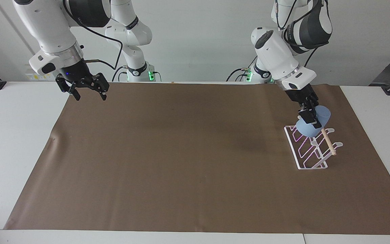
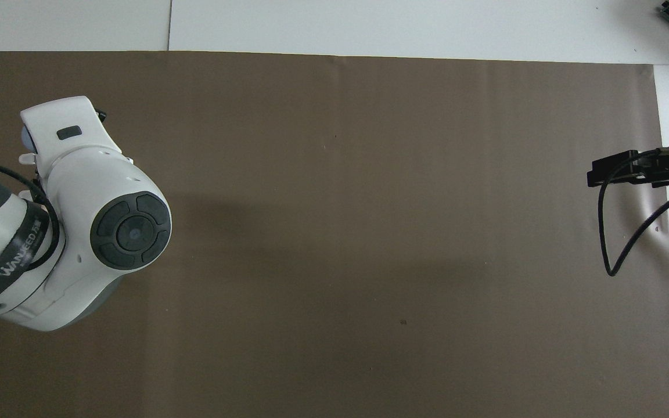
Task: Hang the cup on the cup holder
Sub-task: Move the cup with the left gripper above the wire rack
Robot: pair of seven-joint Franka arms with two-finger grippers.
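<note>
Cup (image 1: 311,126) first: you can see the light-blue tumbler tilted in the air over the end of the cup holder (image 1: 311,149) that lies nearer to the robots, its rounded base low among the slanted white prongs. Your left pincer (image 1: 309,116) is clamped on the cup's wall, reaching down at a slant from the white wrist above it. The cup holder stands on the brown mat (image 1: 181,152) toward the left arm's end of the desk (image 1: 8,135), its wooden dowel (image 1: 327,139) running across the top. From overhead the left arm hides nearly all of this, so you cannot tell there whether cup and prong touch. Your right pincer (image 1: 87,93) waits with its fingers spread apart, holding nothing, over the mat's edge at the right arm's end.
</note>
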